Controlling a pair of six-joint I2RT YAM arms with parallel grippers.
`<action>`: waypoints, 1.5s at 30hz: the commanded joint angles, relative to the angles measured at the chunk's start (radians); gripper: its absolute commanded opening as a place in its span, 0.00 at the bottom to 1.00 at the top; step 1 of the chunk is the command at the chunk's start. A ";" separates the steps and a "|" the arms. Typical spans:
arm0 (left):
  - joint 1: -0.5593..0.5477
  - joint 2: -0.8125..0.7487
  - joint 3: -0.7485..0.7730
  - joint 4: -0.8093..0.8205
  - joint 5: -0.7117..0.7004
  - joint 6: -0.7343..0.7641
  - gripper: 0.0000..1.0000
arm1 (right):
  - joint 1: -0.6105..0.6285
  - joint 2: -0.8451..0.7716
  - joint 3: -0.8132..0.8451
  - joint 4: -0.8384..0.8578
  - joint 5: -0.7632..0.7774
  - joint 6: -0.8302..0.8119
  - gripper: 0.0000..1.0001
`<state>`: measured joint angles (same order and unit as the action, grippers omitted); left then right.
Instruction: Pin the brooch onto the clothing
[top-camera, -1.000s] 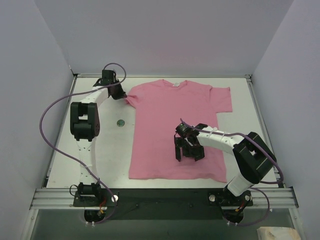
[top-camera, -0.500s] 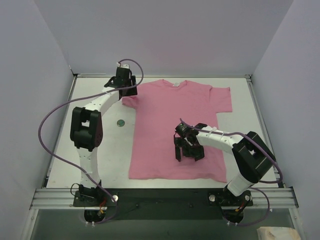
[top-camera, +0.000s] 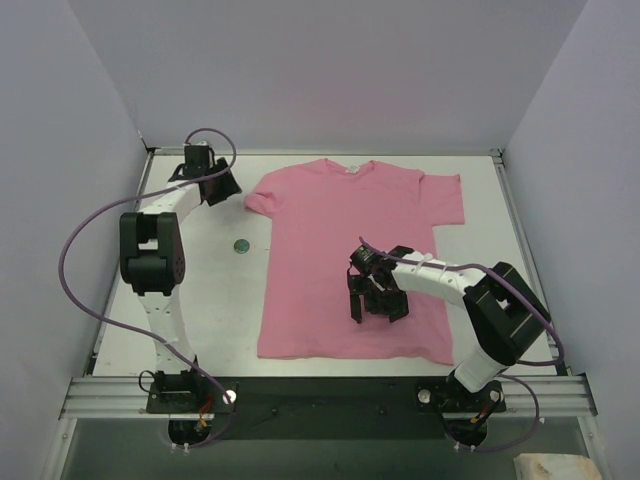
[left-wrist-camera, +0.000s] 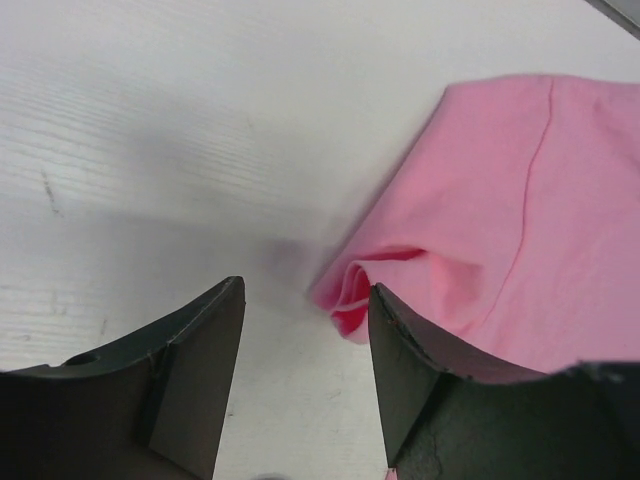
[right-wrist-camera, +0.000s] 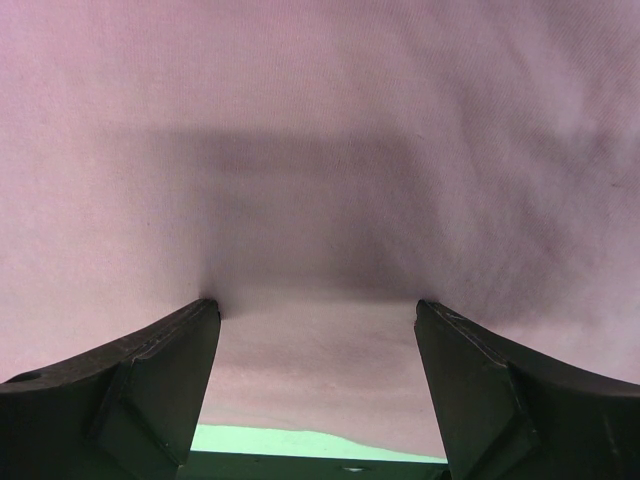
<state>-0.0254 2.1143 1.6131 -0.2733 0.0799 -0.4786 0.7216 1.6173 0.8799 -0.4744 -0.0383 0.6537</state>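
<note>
Jaws parted and empty, the left gripper (left-wrist-camera: 305, 297) should close on the bunched sleeve tip while the wide-open right gripper (right-wrist-camera: 316, 312), seemingly, presses the soft pink T-shirt (top-camera: 340, 215) flat.

Seen from above: a white table (top-camera: 200, 300) carrying a pink T-shirt (top-camera: 340, 230) spread flat, neck and small white label (top-camera: 351, 170) toward the far edge, hem toward the near edge. Also carrying a tiny round dark brooch (top-camera: 240, 244) on bare surface, left of the T-shirt, near it but not touching, about level with its chest. Sleeve on the brooch's side bunched and folded at its tip, opposite sleeve lying flat and stretched out
</note>
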 joint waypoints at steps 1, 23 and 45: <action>-0.019 -0.002 -0.044 0.111 0.129 -0.057 0.62 | -0.001 0.055 -0.021 0.014 -0.012 0.003 0.81; -0.047 0.019 0.011 0.131 0.153 -0.023 0.00 | 0.001 0.066 -0.028 0.019 -0.009 0.003 0.81; -0.286 0.038 0.176 -0.141 -0.252 0.281 0.00 | 0.001 0.075 -0.047 0.033 -0.025 0.009 0.80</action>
<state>-0.4248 2.2253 1.8782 -0.4137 -0.1413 -0.1989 0.7216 1.6325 0.8909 -0.4847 -0.0383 0.6533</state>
